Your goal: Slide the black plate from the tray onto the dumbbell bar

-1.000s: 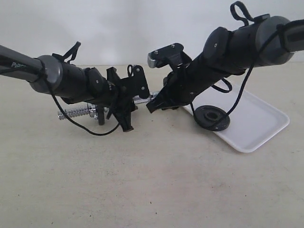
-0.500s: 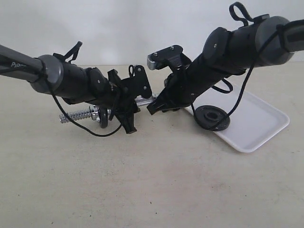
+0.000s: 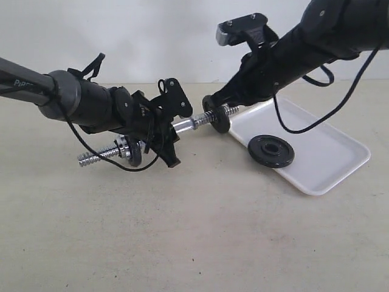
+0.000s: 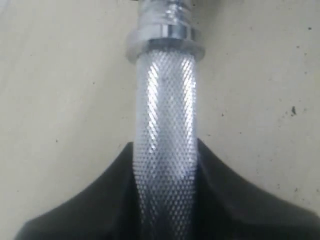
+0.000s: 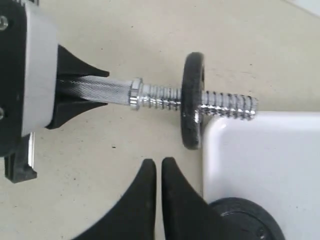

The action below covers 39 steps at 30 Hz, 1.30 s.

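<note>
My left gripper point(image 3: 172, 129) is shut on the knurled middle of the dumbbell bar point(image 3: 185, 124), holding it off the table and tilted up towards the right. In the left wrist view the bar point(image 4: 165, 115) runs straight out between the fingers of that gripper point(image 4: 165, 145). One black plate point(image 3: 220, 121) sits on the bar's right threaded end point(image 5: 192, 100). A second black plate point(image 3: 271, 150) lies flat in the white tray point(image 3: 331, 161). My right gripper point(image 3: 211, 102) hovers just above the plate on the bar, and in the right wrist view this gripper point(image 5: 159, 162) is shut on nothing.
On the bar's left threaded end sit another black disc point(image 3: 134, 153) and a chrome collar nut point(image 3: 123, 148). The tray's corner point(image 5: 215, 130) lies right under the bar's right tip. A black cable point(image 3: 115, 167) loops down from the left arm to the beige table.
My right arm has pulled up and back to the right, away from the bar, leaving a black plate on the right threaded end. The left arm has tilted the bar up slightly.
</note>
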Each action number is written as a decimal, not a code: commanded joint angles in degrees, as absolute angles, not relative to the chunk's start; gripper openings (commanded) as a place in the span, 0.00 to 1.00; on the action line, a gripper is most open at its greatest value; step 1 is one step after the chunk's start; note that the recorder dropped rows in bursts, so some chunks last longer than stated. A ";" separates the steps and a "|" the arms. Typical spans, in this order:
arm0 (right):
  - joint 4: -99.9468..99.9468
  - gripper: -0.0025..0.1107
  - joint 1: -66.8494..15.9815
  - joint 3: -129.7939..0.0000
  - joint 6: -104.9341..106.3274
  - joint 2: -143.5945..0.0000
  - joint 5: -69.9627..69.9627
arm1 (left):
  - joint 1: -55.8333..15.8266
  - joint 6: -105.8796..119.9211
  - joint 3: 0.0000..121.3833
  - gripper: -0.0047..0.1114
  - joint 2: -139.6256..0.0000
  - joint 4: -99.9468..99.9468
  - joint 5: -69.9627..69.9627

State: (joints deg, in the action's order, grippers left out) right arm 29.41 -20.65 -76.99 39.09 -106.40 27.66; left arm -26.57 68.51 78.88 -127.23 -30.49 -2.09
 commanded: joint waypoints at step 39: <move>29.76 0.02 -7.42 -77.25 40.60 -101.16 36.42 | -26.59 58.29 79.42 0.08 -113.75 -31.06 4.10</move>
